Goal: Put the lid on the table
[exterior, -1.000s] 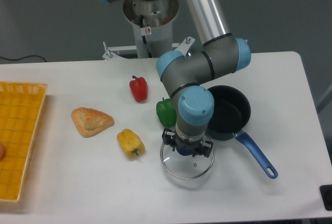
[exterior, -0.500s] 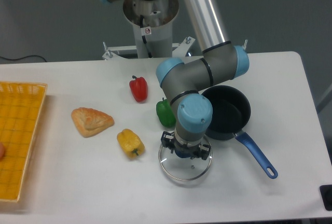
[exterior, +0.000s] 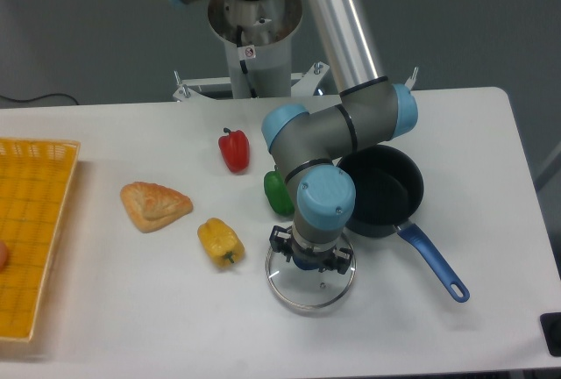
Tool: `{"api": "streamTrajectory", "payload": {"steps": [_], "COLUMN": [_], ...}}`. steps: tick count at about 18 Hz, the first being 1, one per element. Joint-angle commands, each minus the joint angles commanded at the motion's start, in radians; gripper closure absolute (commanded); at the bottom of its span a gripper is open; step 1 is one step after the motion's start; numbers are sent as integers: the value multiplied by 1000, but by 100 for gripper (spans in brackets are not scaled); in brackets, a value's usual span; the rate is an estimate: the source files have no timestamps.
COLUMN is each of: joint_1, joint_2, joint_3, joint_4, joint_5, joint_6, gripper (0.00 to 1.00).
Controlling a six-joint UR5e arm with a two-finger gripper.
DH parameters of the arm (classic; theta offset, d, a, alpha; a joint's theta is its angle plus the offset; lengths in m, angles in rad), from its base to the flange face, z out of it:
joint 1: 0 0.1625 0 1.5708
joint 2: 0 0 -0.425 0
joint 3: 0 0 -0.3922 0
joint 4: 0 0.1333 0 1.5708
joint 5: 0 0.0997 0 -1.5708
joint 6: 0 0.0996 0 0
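so we see the tool (exterior: 309, 260) clamped on the lid (exterior: 310, 282) knob, lid low over the tabletop (exterior: 131, 309) near its front edge.

You have three peppers on the table (exterior: 105, 309): one red pepper (exterior: 233, 150), one green pepper (exterior: 277, 192), one yellow pepper (exterior: 219, 242). Add one pastry (exterior: 154, 205), one black pan (exterior: 386, 190), one glass lid (exterior: 309, 279), and one yellow mesh tray (exterior: 31, 230) at the left edge.
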Motion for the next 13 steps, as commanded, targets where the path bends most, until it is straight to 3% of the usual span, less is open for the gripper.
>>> {"api": "streamTrajectory", "payload": {"steps": [13], "joint_1": [-6], "joint_2": [-14], "joint_3": [0], "joint_4": [15], "joint_5": [2], "joint_6": [-2], "gripper": [31]}}
